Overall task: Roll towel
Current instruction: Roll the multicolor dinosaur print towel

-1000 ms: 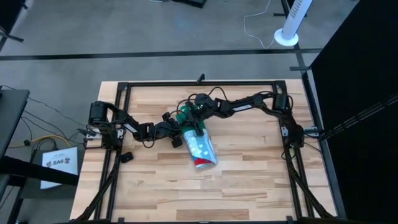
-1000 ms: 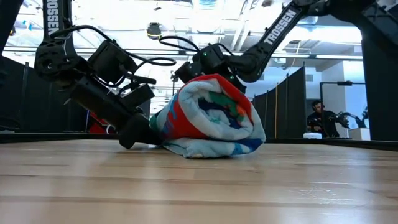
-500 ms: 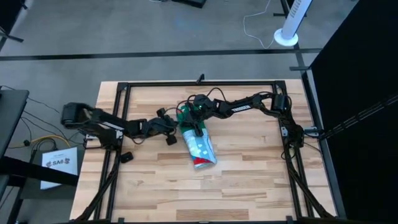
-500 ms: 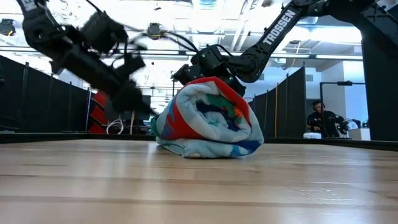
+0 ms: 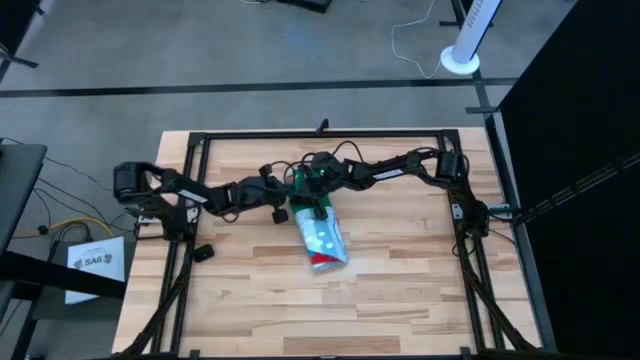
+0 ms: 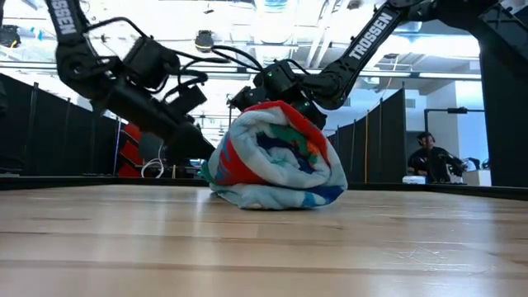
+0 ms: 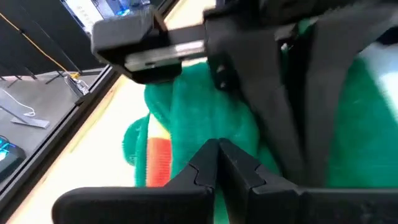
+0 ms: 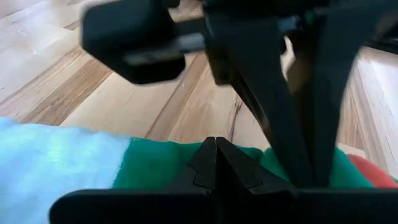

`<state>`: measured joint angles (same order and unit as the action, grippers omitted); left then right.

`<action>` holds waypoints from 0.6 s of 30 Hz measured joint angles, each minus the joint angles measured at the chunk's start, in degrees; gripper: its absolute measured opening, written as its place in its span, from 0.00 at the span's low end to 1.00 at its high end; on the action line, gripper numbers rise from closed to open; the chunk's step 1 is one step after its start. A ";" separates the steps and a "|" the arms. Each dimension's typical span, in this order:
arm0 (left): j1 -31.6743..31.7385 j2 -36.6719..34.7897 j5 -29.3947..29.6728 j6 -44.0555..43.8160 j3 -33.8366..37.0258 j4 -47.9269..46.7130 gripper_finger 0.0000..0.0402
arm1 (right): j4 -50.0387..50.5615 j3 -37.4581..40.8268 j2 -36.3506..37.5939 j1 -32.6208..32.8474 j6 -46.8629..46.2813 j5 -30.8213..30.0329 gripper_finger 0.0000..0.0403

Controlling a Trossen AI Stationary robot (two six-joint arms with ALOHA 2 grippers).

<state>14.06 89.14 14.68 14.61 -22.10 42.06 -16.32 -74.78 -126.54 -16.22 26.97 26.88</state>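
The towel (image 5: 320, 232) lay rolled at the table's (image 5: 400, 300) middle. The right gripper (image 5: 318, 200) sat clenched on its far end; the left gripper (image 5: 281, 203), fingers together, hovered just beside. Tucking the loose edge would need steady downward pressure.

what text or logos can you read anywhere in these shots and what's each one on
"TROSSEN", white letters along the right arm's link in the low view.
Part of the same brand, only the last letters in frame, on the left arm's link at that view's top left.
"SAS" or similar, on the white sheet on the floor left of the table; too small to be sure.
No print on the towel reads as words.
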 joint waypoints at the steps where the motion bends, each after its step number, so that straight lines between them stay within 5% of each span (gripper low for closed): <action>1: 0.87 0.88 -0.29 0.54 -0.36 0.25 0.00 | 0.04 0.02 0.00 0.18 -0.07 -0.06 0.00; 11: 11.03 2.48 1.73 5.51 -1.41 1.91 0.00 | 1.35 0.00 0.02 3.24 -0.12 0.46 0.00; 18: 12.49 -0.48 1.38 7.10 -1.41 -0.56 0.00 | 1.68 0.02 0.17 3.55 -0.38 0.89 0.00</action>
<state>26.56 88.65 16.06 21.71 -23.51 41.50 -14.63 -74.76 -126.37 -12.68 26.59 27.77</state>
